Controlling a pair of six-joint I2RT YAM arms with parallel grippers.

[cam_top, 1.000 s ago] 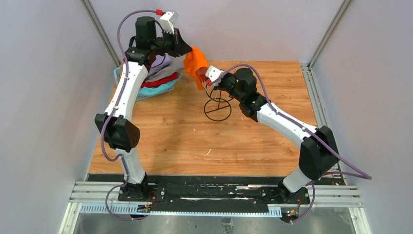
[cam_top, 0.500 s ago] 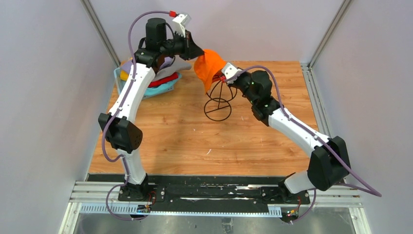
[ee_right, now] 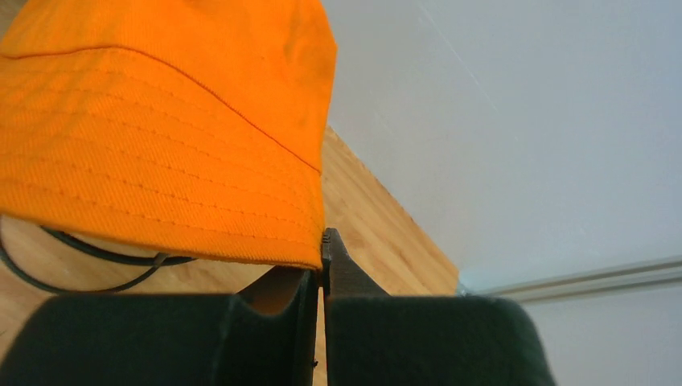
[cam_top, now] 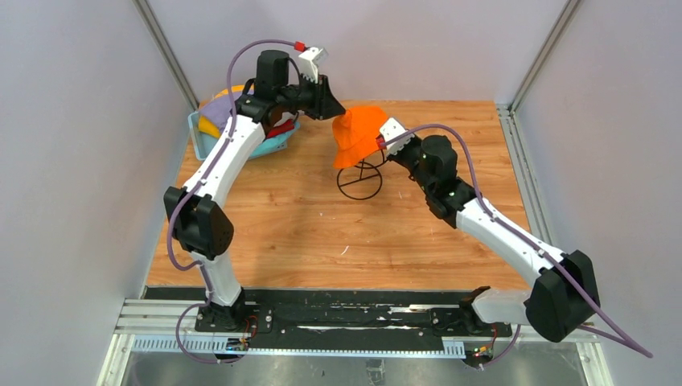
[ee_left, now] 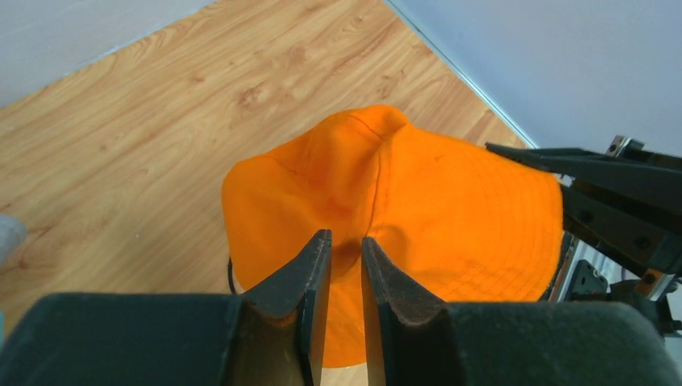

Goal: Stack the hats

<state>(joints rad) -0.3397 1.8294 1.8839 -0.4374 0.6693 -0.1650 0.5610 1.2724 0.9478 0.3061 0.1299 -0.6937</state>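
An orange hat (cam_top: 359,133) hangs spread out over the top of the black wire stand (cam_top: 359,182), held from the right. My left gripper (cam_top: 336,115) is opening at its crown; in the left wrist view the jaws (ee_left: 346,241) stand narrowly apart, at a fold of the orange hat (ee_left: 418,193). My right gripper (cam_top: 384,138) is shut on the right brim; in the right wrist view (ee_right: 323,241) the brim edge of the hat (ee_right: 161,121) sits between the pads. Lavender (cam_top: 217,104), yellow (cam_top: 207,126) and red (cam_top: 279,129) hats lie piled at the back left.
The pile of hats sits in a light blue basket (cam_top: 206,145) at the table's back left corner, under my left arm. The stand's wire base ring (ee_right: 80,261) shows below the hat. Grey walls enclose the wooden table (cam_top: 322,233).
Both grippers have carried the orange hat to the right and lowered it, from hanging bunched beside the stand to spread open over the stand's top. The right arm has drawn back, its elbow bent further out to the right.
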